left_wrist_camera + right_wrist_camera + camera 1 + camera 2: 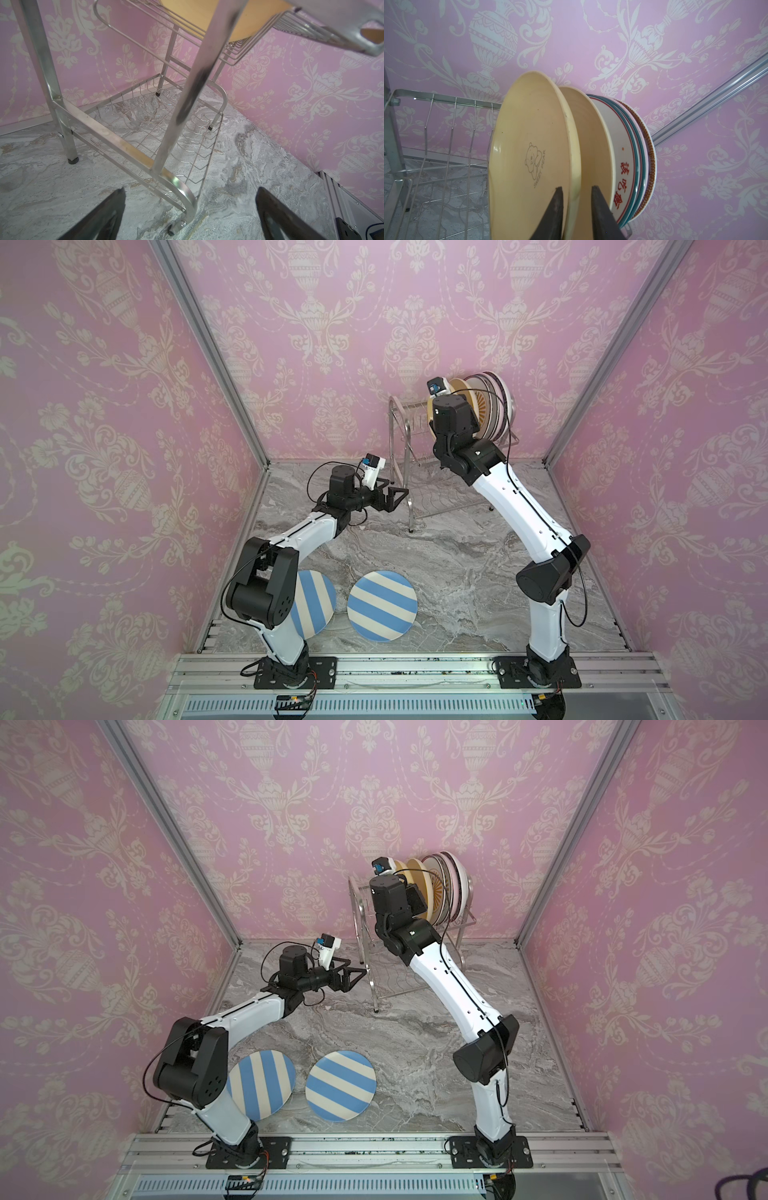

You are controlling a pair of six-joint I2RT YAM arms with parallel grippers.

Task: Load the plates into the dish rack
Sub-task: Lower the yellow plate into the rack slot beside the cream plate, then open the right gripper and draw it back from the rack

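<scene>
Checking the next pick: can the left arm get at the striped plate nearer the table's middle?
Probably yes. The striped plate lies flat, uncovered, apart from its twin; the left claw is open and empty beside the dish rack. Its flat rim may resist pinching.

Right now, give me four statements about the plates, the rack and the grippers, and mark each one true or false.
1. Two striped plates lie flat on the table. True.
2. The rack holds plates on its lower shelf. False: that shelf is bare; the loaded plates stand on edge on the upper shelf.
3. The right gripper straddles the yellow plate's rim. True.
4. The left gripper holds a striped plate. False: it is open and empty, near the rack's leg.
</scene>
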